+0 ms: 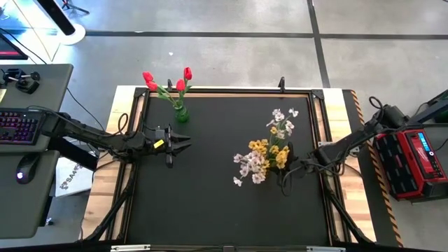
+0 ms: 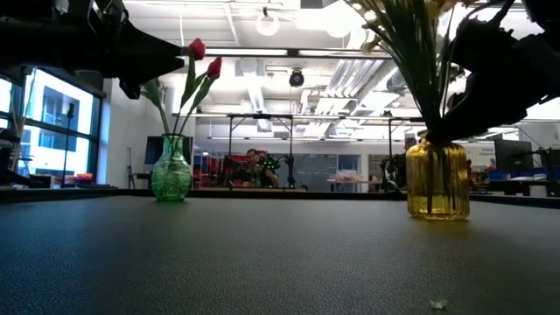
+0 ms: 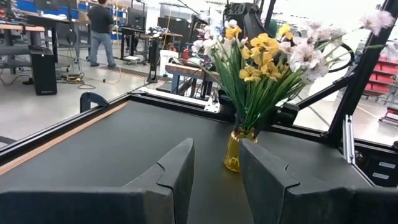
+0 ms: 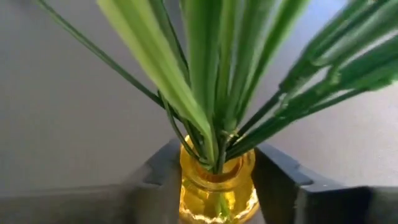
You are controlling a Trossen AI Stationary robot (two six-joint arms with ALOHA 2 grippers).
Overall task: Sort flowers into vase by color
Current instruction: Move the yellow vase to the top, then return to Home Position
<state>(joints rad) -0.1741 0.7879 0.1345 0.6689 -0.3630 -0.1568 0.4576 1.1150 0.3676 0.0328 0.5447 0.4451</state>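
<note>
A green glass vase (image 1: pixel 181 114) with four red tulips (image 1: pixel 168 80) stands at the table's far left. A yellow glass vase (image 2: pixel 437 179) stands upright right of the middle. It holds a bunch of yellow and white-pinkish flowers (image 1: pixel 266 154) on green stems (image 4: pixel 205 93). My right gripper (image 4: pixel 217 186) reaches in from the table's right edge and is shut on this vase. My left gripper (image 1: pixel 187 140) hangs level just near of the green vase. It points toward the yellow vase (image 3: pixel 234 152), open, with nothing between its fingers. My right gripper pinches the yellow vase between its two fingers, at the neck just under the rim (image 4: pixel 186 163). One finger (image 4: pixel 155 177) lies on each side. The fingers slant down at it from the table's right side. The vase stays upright with its base (image 2: pixel 437 214) on the table.
The black mat (image 1: pixel 210 203) is bare in its near half. A raised black frame (image 1: pixel 227 92) runs around the mat. A red case (image 1: pixel 413 157) sits beyond the right edge, and a keyboard (image 1: pixel 17 126) and mouse lie on a desk to the left.
</note>
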